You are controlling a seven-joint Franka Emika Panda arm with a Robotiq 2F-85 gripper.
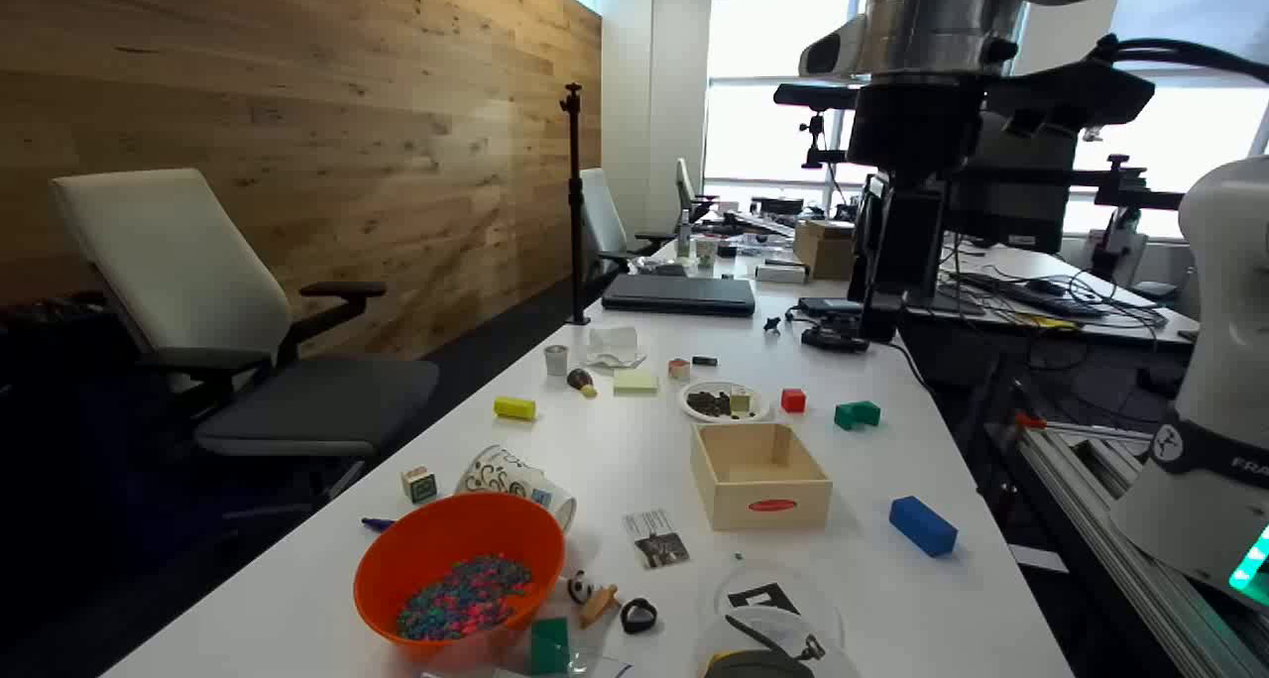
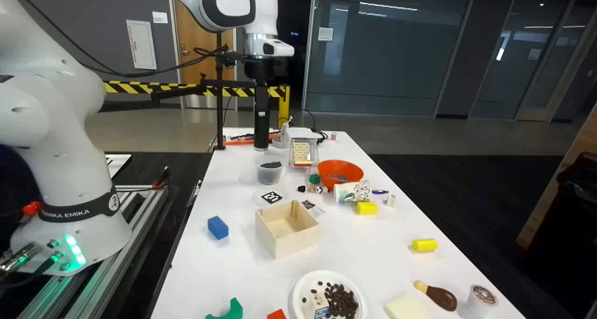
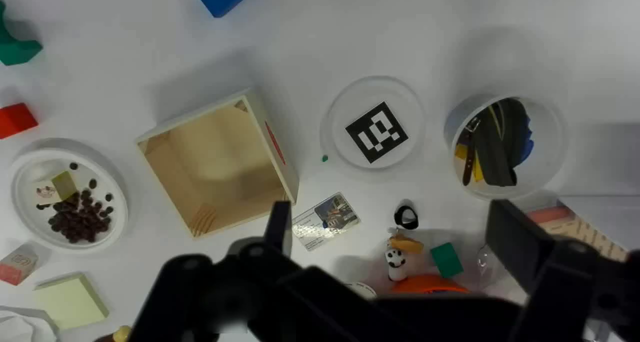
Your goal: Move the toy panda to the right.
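The toy panda [image 1: 580,587] is a small white figure with black spots. It lies on the white table beside the orange bowl [image 1: 372,599] in both exterior views [image 2: 320,189]. In the wrist view the panda [image 3: 396,263] touches or nearly touches the bowl's rim [image 3: 425,283], with a tan wooden toy [image 3: 406,243] right by its head. My gripper [image 3: 390,227] is open and empty, its fingers wide apart. The panda lies between them in the wrist view, but well below. In an exterior view the gripper [image 2: 261,146] points down, high above the table.
A black ring [image 3: 411,225] and a green block [image 3: 447,260] lie close to the panda. A paper cup [image 1: 506,480] lies beside the bowl. A wooden box [image 1: 771,508], a clear tub [image 3: 545,152], a blue block [image 1: 922,526] and a bean plate [image 2: 298,295] stand around.
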